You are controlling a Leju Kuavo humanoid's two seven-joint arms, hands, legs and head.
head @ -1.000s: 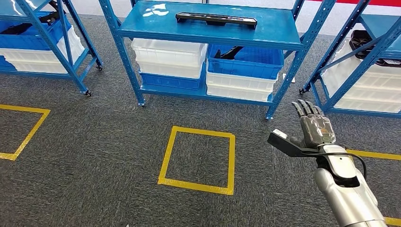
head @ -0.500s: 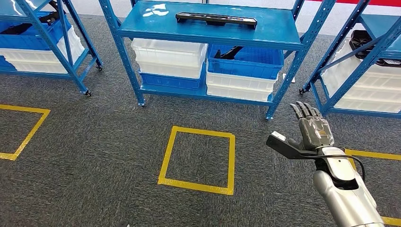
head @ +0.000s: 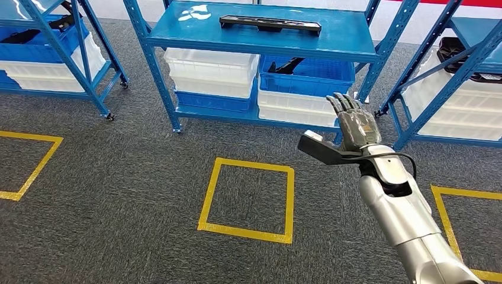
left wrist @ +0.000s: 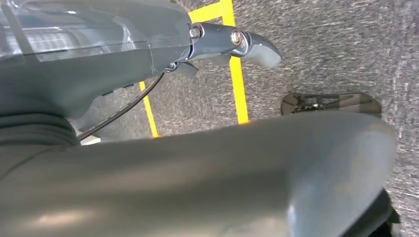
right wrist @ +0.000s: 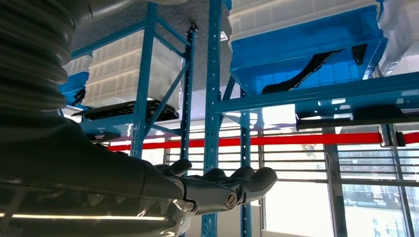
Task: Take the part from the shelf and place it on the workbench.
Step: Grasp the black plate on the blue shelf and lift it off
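Fingers point(head: 345, 104) of my right hand point(head: 354, 126) are straight and apart, holding nothing, below the blue shelf point(head: 177, 36). On that shelf's top board, well apart, the black part point(head: 270, 24) lies near the back edge.

Empty right hand point(right wrist: 217, 190) before blue shelf point(right wrist: 213, 98), fingers extended

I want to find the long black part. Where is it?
In the head view, the black part lies on the middle shelf's top board, above the blue bin, beyond the right hand.
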